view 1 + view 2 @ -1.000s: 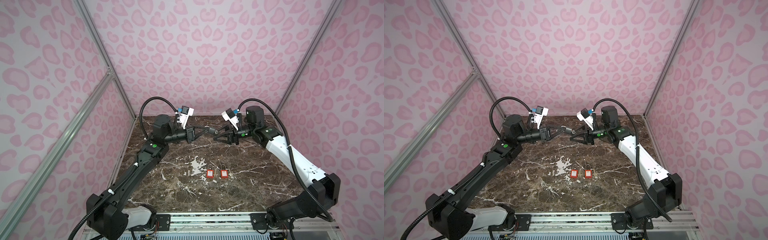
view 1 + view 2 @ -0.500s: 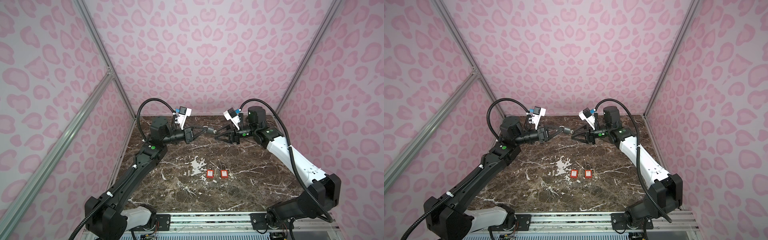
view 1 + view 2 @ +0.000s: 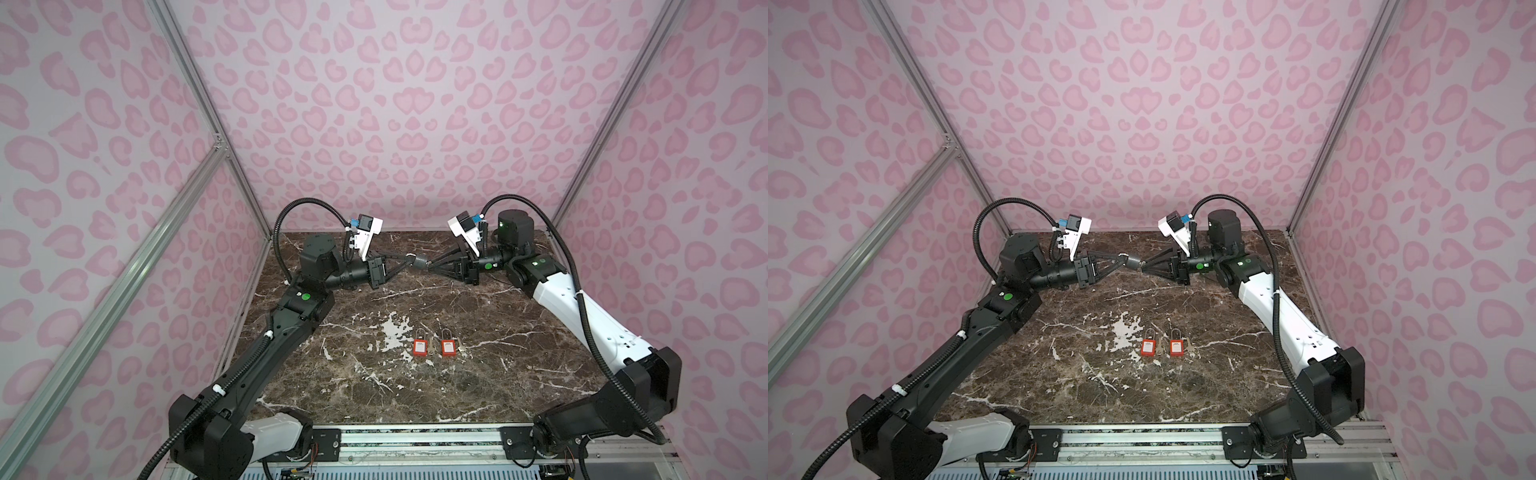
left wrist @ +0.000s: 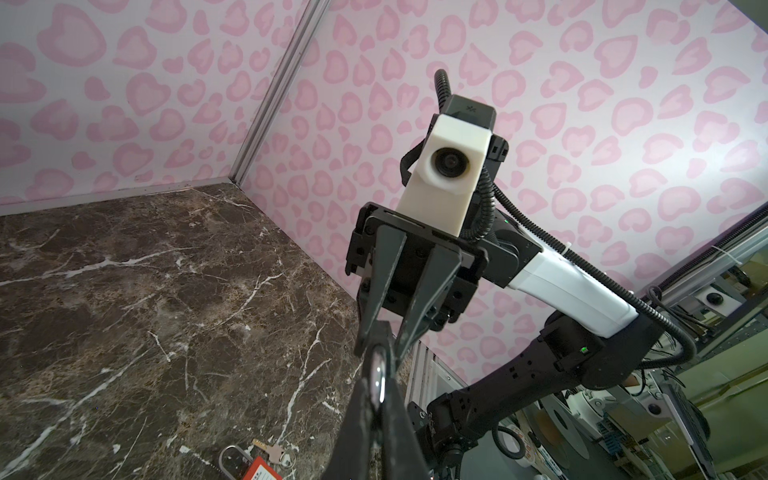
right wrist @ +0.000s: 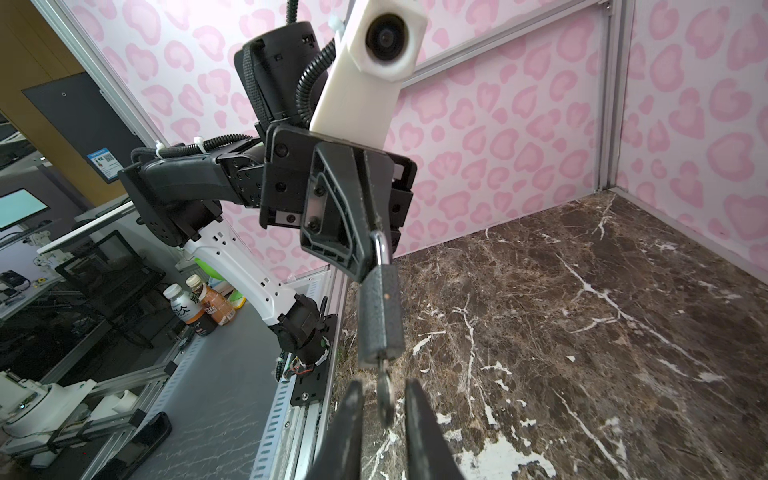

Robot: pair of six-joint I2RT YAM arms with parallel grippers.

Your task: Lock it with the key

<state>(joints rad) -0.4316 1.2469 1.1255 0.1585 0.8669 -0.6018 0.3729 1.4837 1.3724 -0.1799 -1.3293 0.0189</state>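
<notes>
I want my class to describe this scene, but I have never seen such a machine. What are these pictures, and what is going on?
Two robot arms stand at a marble table, each ending in a two-fingered gripper. Two pictures look down on the whole scene; the other two come from cameras on the arms' wrists. The left gripper is shut on the shackle of a grey padlock, held in the air. A key sticks in its base, between the fingers of the right gripper; whether they pinch it yet is unclear. Two red padlocks lie on the table.
</notes>
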